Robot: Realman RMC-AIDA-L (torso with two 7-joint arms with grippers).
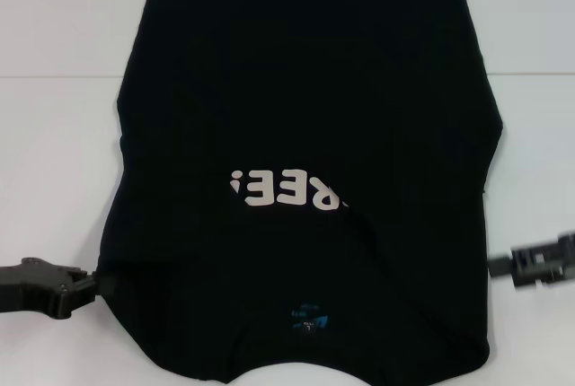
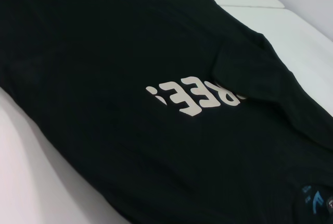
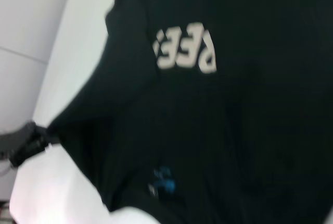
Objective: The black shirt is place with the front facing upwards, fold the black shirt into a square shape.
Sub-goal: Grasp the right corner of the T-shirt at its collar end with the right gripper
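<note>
Currently the black shirt (image 1: 305,135) lies flat on the white table (image 1: 54,135), front up, collar and blue neck label (image 1: 308,321) toward the robot, lettering (image 1: 283,190) partly covered by a fold on the robot's right. Both sleeves appear folded inward, giving a roughly rectangular outline; the lengthwise fold into a square is judged outstanding. The left gripper (image 1: 90,289) sits at the shirt's near left edge, fingers seemingly closed on the fabric. The right gripper (image 1: 496,267) hovers just beside the right edge; its finger state cannot be determined.
</note>
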